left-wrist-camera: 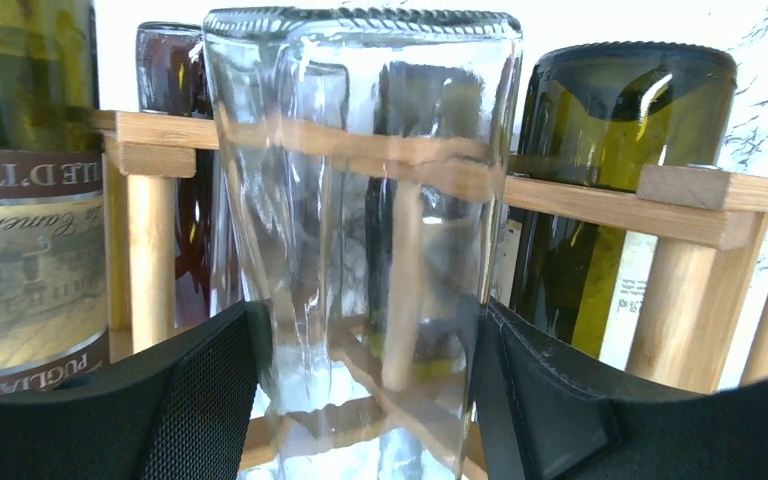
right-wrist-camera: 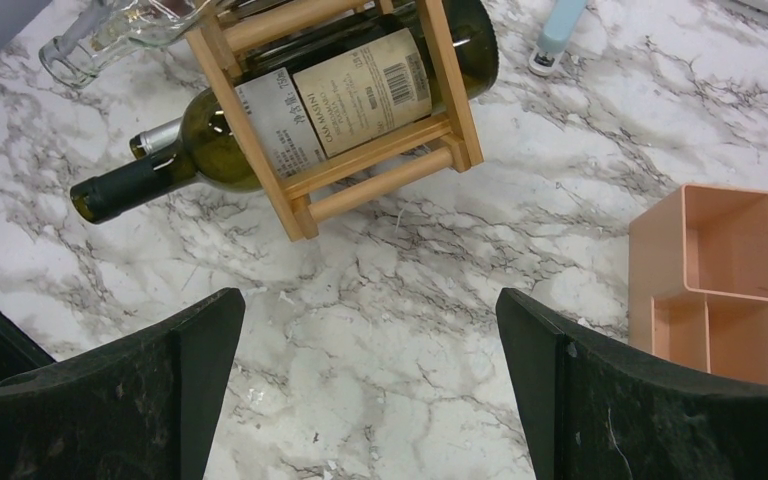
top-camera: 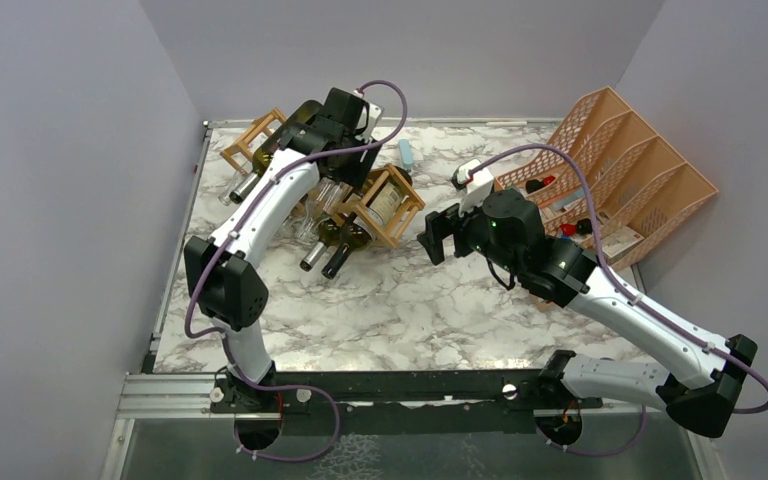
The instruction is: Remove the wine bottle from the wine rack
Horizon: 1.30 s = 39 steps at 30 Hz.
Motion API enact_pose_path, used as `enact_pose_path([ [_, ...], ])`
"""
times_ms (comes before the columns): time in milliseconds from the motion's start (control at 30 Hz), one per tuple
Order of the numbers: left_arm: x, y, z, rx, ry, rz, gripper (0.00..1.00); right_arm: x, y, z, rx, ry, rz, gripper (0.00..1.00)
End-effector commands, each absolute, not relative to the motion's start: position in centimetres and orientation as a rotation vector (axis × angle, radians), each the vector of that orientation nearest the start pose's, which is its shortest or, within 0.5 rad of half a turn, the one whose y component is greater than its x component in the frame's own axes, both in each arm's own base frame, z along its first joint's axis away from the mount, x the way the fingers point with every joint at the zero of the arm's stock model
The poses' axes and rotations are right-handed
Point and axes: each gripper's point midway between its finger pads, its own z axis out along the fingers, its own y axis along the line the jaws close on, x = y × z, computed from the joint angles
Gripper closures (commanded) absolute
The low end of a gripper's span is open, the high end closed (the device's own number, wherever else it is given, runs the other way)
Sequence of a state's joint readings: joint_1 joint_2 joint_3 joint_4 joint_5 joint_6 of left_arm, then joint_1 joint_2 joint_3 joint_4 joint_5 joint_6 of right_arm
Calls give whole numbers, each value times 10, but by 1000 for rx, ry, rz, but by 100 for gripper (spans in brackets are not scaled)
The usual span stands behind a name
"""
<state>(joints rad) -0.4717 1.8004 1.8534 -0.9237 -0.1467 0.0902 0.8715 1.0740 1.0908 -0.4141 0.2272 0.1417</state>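
straddling the clear wine bottle (left-wrist-camera: 360, 200) near its base, the left gripper (left-wrist-camera: 367, 340) looks pinched on its sides. bottle lies in the wine rack (left-wrist-camera: 680, 190), neck toward the arm bases, so pull likely runs away. right gripper (right-wrist-camera: 370, 310) spread wide, well apart.

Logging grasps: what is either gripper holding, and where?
Left gripper brackets the clear bottle on its body near the base; firm grip unclear. Right gripper: nothing.

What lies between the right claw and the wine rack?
Only bare marble tabletop lies between right claw and wine rack; the right wrist view shows it.
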Motion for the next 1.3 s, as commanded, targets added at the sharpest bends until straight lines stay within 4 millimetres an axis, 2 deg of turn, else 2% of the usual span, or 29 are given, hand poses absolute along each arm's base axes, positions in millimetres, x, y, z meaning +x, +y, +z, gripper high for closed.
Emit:
enact_pose_path([
  [0, 413, -174, 293, 520, 2193, -18, 61, 247, 241, 274, -552, 1912, 434, 1],
  [67, 413, -175, 295, 515, 2188, -24, 66, 247, 241, 275, -551, 1912, 436, 1],
  [100, 408, -173, 308, 503, 2160, -33, 68, 247, 241, 275, -550, 1911, 436, 1],
  [200, 404, -171, 318, 492, 2135, -39, 72, 247, 241, 275, -549, 1912, 437, 1],
  [467, 391, -164, 340, 455, 2091, -62, 75, 248, 243, 270, -558, 1921, 434, 1],
  [567, 382, -163, 355, 442, 2060, -94, 76, 251, 244, 268, -563, 1924, 416, 1],
  [633, 374, -164, 365, 435, 2036, -128, 77, 251, 246, 273, -567, 1914, 428, 1],
  [767, 356, -169, 385, 424, 1994, -231, 76, 240, 256, 297, -652, 1792, 529, 1],
  [833, 347, -175, 392, 430, 1984, -300, 76, 233, 257, 311, -688, 1709, 566, 1],
  [933, 332, -190, 397, 449, 1978, -435, 76, 221, 262, 322, -771, 1608, 613, 1],
  [1067, 310, -224, 404, 512, 1962, -701, 76, 203, 269, 331, -892, 1503, 675, 1],
  [1167, 300, -250, 406, 535, 1929, -907, 76, 183, 275, 324, -1064, 1373, 704, 1],
  [1267, 291, -275, 399, 508, 1928, -1134, 78, 155, 275, 311, -1255, 1187, 717, 1],
])
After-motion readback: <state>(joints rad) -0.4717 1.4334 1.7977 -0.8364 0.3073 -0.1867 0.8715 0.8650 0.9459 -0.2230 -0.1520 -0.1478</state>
